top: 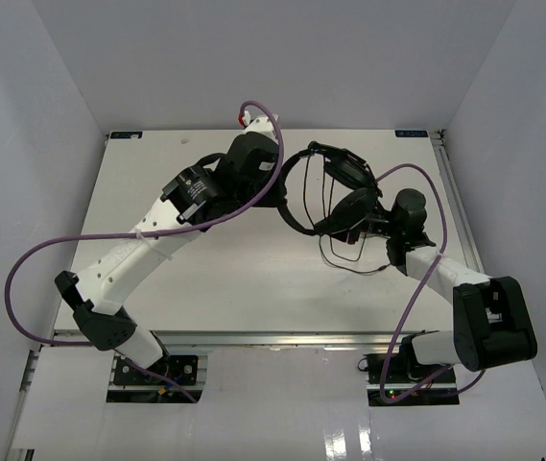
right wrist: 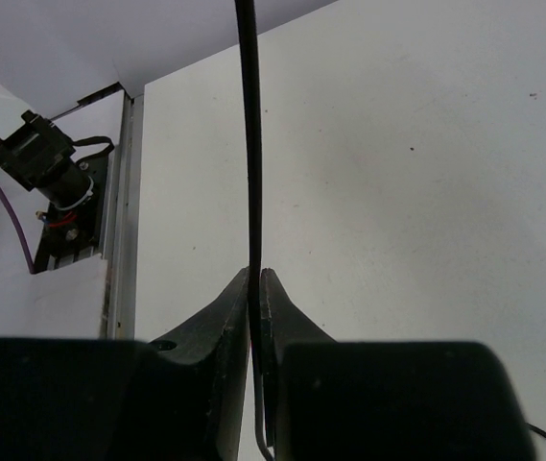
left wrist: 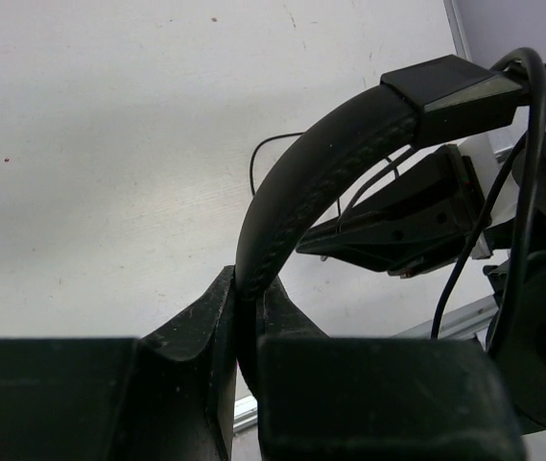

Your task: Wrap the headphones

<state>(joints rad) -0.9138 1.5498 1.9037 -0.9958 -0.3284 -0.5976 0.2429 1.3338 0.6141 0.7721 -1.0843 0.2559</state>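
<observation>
Entry, one set of headphones: black. We record them raised over the far right part of the table, held between both arms.

- Headband: stitched and arched, rising from the left gripper, whose fingers are clenched on its crown over the table's far middle.
- Cord: thin and black, running straight down into the right gripper, whose fingers are pinched tight on it. We see slack loops against the table's right half.
- Purple cables: we note one on each arm, the left one looping out past the table's left edge.
</observation>
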